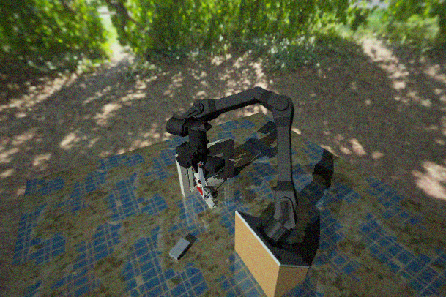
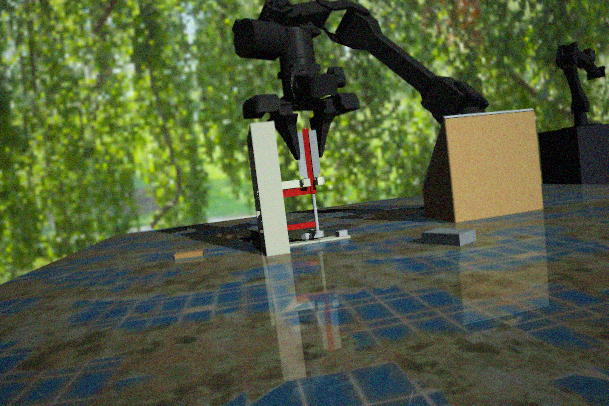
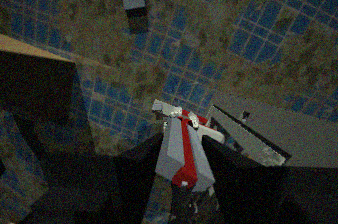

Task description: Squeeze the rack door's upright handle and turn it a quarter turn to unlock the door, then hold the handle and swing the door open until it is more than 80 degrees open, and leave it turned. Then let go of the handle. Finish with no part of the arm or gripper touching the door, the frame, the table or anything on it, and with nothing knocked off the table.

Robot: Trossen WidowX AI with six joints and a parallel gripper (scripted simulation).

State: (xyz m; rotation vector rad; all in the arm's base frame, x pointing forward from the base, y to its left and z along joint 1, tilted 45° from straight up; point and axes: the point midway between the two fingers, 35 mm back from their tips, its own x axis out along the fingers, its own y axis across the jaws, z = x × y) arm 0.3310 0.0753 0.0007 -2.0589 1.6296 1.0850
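Arm (image 1: pixel 284 153) (image 2: pixel 397 57) reaches down beside the frame (image 1: pixel 181 179) (image 2: pixel 272 195) (image 3: pixel 311 135). Gripper (image 1: pixel 201 166) (image 2: pixel 310 157) (image 3: pixel 182 138) is loosened, fingers either side of the upright handle (image 1: pixel 201 175) (image 2: pixel 308 150) (image 3: pixel 189 155). Looks like the turn/unlock stage; can't read door angle. Next: if under 80 degrees, re-squeeze and swing; otherwise lift straight off.
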